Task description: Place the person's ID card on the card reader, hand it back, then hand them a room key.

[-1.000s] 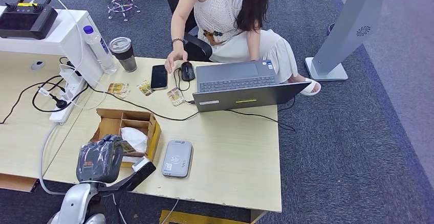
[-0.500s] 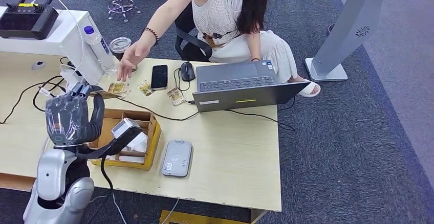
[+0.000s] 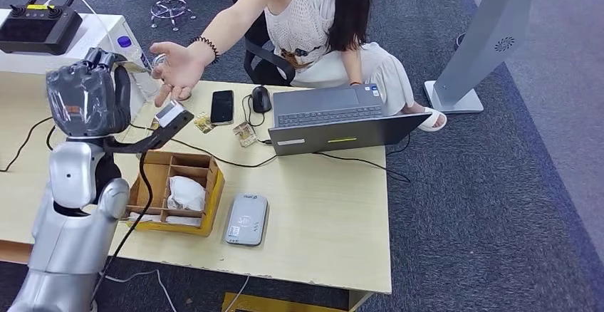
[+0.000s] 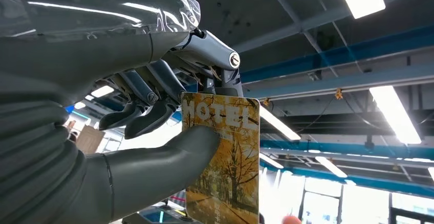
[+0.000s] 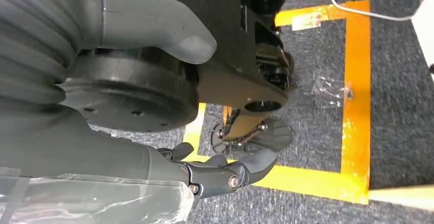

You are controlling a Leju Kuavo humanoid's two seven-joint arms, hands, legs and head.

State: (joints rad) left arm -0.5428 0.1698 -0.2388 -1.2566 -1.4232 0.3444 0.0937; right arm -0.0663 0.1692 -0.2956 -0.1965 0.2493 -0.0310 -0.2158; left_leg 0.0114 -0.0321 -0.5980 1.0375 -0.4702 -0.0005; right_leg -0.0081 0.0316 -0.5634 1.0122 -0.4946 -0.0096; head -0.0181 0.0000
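Left robot hand (image 3: 87,98) raised higher since a moment ago, now level with the person's hand (image 3: 173,70).

Lifted from above the cardboard box (image 3: 178,192) to beside the water bottle (image 3: 132,52); person's palm now upturned and closer. Pinching the room key (image 4: 224,157), a card marked HOTEL, between thumb and fingers (image 4: 148,116), other fingers curled. Card reader (image 3: 246,220) flat on the desk (image 3: 327,219), right of the box. Right robot hand (image 5: 225,175) hanging over the floor, loosely spread, holding nothing.
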